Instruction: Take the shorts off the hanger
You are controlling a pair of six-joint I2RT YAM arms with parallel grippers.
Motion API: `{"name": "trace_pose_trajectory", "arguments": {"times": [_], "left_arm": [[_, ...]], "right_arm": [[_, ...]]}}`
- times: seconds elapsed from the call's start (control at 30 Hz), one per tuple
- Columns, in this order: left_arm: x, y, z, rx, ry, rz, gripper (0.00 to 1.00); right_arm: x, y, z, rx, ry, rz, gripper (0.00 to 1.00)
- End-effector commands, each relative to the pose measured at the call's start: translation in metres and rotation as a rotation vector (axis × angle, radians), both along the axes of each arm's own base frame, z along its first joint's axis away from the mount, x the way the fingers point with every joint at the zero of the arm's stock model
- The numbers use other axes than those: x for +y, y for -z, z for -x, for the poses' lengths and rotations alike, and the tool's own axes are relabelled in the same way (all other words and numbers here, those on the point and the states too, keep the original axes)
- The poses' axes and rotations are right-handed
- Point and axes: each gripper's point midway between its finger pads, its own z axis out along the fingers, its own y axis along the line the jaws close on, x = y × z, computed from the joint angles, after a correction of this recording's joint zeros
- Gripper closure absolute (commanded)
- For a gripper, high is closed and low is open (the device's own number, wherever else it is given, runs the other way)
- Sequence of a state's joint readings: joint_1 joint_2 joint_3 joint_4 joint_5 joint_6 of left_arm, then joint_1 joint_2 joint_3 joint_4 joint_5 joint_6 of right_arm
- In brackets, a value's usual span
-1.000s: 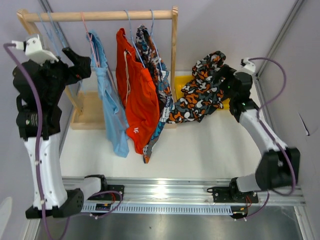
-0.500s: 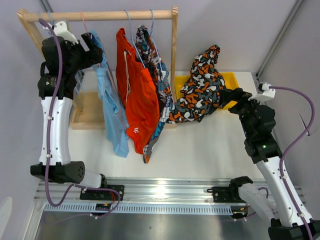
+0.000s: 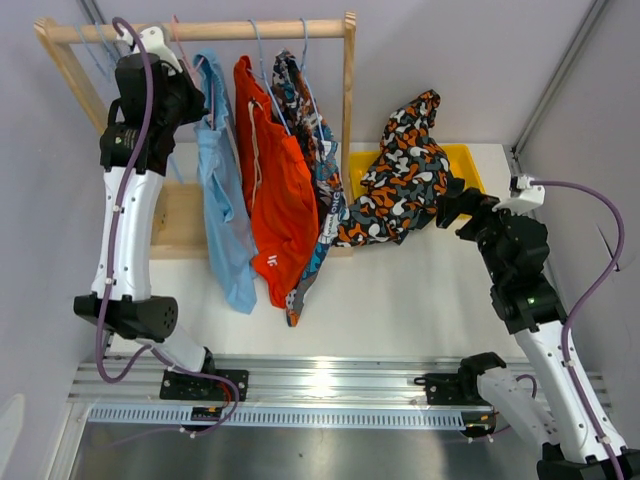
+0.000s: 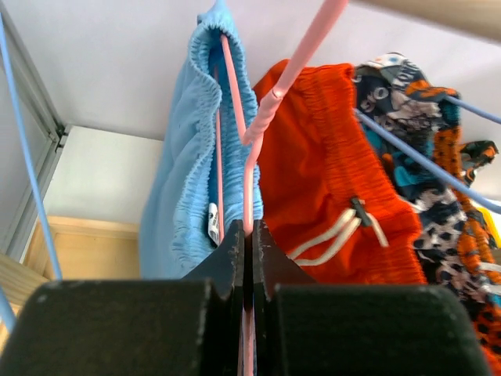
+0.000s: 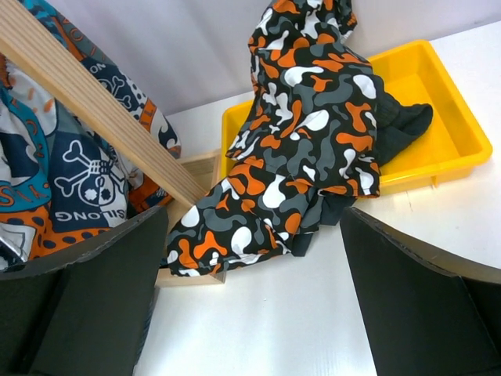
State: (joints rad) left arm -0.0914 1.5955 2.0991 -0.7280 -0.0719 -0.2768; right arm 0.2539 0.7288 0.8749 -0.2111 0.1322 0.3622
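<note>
At the rack (image 3: 200, 31), left fingers (image 4: 227, 258) clamp the pink hanger (image 4: 250, 149); right fingers (image 5: 78, 298) stand apart.

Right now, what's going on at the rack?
The left arm's fingers are shut on the pink hanger that carries the light blue shorts, up by the wooden rail. The right arm's fingers are open and empty, just short of the camouflage shorts lying half in the yellow tray. The orange shorts and the printed shorts hang on the rail.
</note>
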Motion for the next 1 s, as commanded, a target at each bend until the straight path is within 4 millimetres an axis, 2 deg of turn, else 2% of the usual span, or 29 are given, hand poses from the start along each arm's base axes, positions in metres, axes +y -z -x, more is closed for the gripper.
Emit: {"name": "trace_pose_trajectory", "arguments": {"times": [0.0, 0.07, 0.1, 0.13, 0.17, 0.2, 0.23, 0.27, 0.3, 0.33, 0.37, 0.4, 0.43, 0.47, 0.5, 0.53, 0.57, 0.6, 0.63, 0.67, 0.7, 0.73, 0.77, 0.8, 0.83, 0.87, 0.9, 0.93, 0.97], "left_arm": [[-0.006, -0.053, 0.014, -0.116, -0.004, -0.031, 1.0], [-0.011, -0.079, 0.029, -0.167, 0.001, -0.033, 1.0], [-0.012, -0.083, 0.031, -0.171, 0.0, -0.036, 1.0], [-0.014, -0.094, 0.039, -0.198, 0.002, -0.031, 1.0], [-0.016, -0.097, 0.042, -0.206, 0.006, -0.026, 1.0], [-0.015, -0.107, 0.054, -0.233, 0.006, -0.018, 1.0], [-0.015, -0.11, 0.059, -0.239, 0.007, -0.011, 1.0], [-0.014, -0.112, 0.063, -0.245, 0.005, -0.005, 1.0], [-0.013, -0.117, 0.072, -0.259, 0.006, -0.001, 1.0], [-0.013, -0.117, 0.074, -0.257, 0.009, 0.002, 1.0], [-0.014, -0.115, 0.075, -0.253, 0.011, 0.005, 1.0], [-0.014, -0.116, 0.078, -0.254, 0.011, 0.007, 1.0], [-0.014, -0.115, 0.082, -0.254, 0.012, 0.012, 1.0], [-0.015, -0.112, 0.082, -0.245, 0.014, 0.01, 1.0], [-0.015, -0.112, 0.084, -0.248, 0.015, 0.012, 1.0], [-0.014, -0.111, 0.088, -0.245, 0.015, 0.015, 1.0], [-0.015, -0.109, 0.088, -0.24, 0.018, 0.016, 1.0], [-0.014, -0.11, 0.091, -0.245, 0.019, 0.018, 1.0], [-0.015, -0.107, 0.091, -0.234, 0.022, 0.018, 1.0], [-0.015, -0.108, 0.096, -0.238, 0.025, 0.024, 1.0], [-0.014, -0.108, 0.098, -0.237, 0.023, 0.025, 1.0], [-0.015, -0.106, 0.099, -0.232, 0.025, 0.027, 1.0], [-0.014, -0.104, 0.102, -0.229, 0.026, 0.027, 1.0], [-0.014, -0.104, 0.104, -0.229, 0.028, 0.026, 1.0], [-0.014, -0.101, 0.105, -0.22, 0.029, 0.024, 1.0], [-0.014, -0.099, 0.106, -0.213, 0.033, 0.022, 1.0], [-0.014, -0.101, 0.111, -0.217, 0.037, 0.023, 1.0], [-0.014, -0.1, 0.113, -0.214, 0.04, 0.023, 1.0], [-0.014, -0.103, 0.119, -0.224, 0.045, 0.025, 1.0]], "right_arm": [[0.008, -0.017, 0.007, -0.048, -0.042, 0.008, 0.01], [0.007, -0.036, 0.009, -0.086, -0.024, 0.019, 0.01], [0.013, -0.042, 0.011, -0.096, -0.037, 0.036, 0.0], [0.015, -0.062, 0.015, -0.137, -0.044, 0.04, 0.01], [0.02, -0.075, 0.018, -0.165, -0.059, 0.048, 0.01], [0.036, -0.083, 0.022, -0.184, -0.114, 0.076, 0.01], [0.043, -0.111, 0.03, -0.238, -0.146, 0.066, 0.01], [0.053, -0.123, 0.035, -0.262, -0.186, 0.068, 0.01], [0.082, -0.127, 0.04, -0.264, -0.288, 0.084, 0.01], [0.096, -0.137, 0.046, -0.277, -0.339, 0.084, 0.01], [0.107, -0.163, 0.058, -0.32, -0.383, 0.061, 0.01], [0.123, -0.172, 0.065, -0.33, -0.435, 0.057, 0.01], [0.164, -0.168, 0.077, -0.313, -0.537, 0.078, 0.01], [0.179, -0.188, 0.09, -0.352, -0.57, 0.06, 0.01], [0.199, -0.191, 0.1, -0.356, -0.604, 0.073, 0.01], [0.244, -0.176, 0.117, -0.334, -0.66, 0.134, 0.01], [0.264, -0.176, 0.126, -0.332, -0.68, 0.132, 0.01], [0.278, -0.19, 0.134, -0.35, -0.688, 0.127, 0.01], [0.298, -0.186, 0.141, -0.336, -0.711, 0.137, 0.0], [0.338, -0.163, 0.151, -0.3, -0.76, 0.179, 0.0], [0.351, -0.171, 0.155, -0.3, -0.769, 0.144, 0.01], [0.365, -0.169, 0.157, -0.294, -0.782, 0.137, 0.01], [0.396, -0.148, 0.16, -0.27, -0.818, 0.153, 0.01], [0.405, -0.156, 0.16, -0.278, -0.822, 0.127, 0.01], [0.416, -0.153, 0.16, -0.272, -0.827, 0.127, 0.01], [0.437, -0.131, 0.155, -0.245, -0.833, 0.163, 0.01], [0.445, -0.128, 0.153, -0.238, -0.833, 0.166, 0.01], [0.451, -0.136, 0.151, -0.245, -0.826, 0.148, 0.01], [0.465, -0.119, 0.143, -0.225, -0.818, 0.176, 0.01]]}}
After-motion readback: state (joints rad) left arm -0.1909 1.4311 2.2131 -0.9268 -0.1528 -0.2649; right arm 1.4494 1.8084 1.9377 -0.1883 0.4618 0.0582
